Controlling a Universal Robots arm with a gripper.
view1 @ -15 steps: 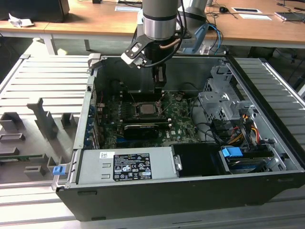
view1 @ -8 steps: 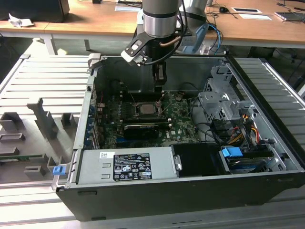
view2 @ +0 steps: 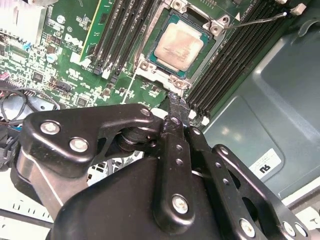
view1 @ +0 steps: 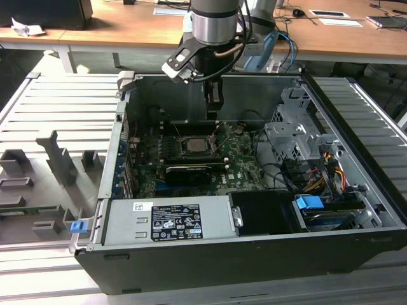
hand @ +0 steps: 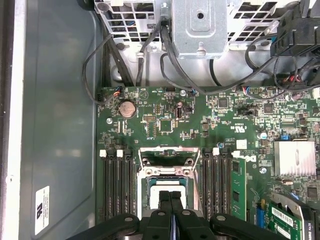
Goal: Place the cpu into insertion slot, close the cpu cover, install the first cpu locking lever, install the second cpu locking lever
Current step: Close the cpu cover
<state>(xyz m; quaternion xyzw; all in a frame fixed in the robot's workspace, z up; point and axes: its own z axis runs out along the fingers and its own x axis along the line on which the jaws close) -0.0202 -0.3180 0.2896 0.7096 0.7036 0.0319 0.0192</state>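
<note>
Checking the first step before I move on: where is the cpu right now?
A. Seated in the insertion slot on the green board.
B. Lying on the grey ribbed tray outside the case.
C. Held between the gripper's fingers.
A: in the second wrist view the cpu lies flat, pale face up, inside the insertion slot, clear of the shut gripper.

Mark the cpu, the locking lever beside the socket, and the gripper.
cpu (view2: 175,46): second wrist view, centre of its metal face.
locking lever (view2: 255,21): second wrist view, middle of the thin rod.
gripper (hand: 170,195): first wrist view, midway between its shut fingertips.
</note>
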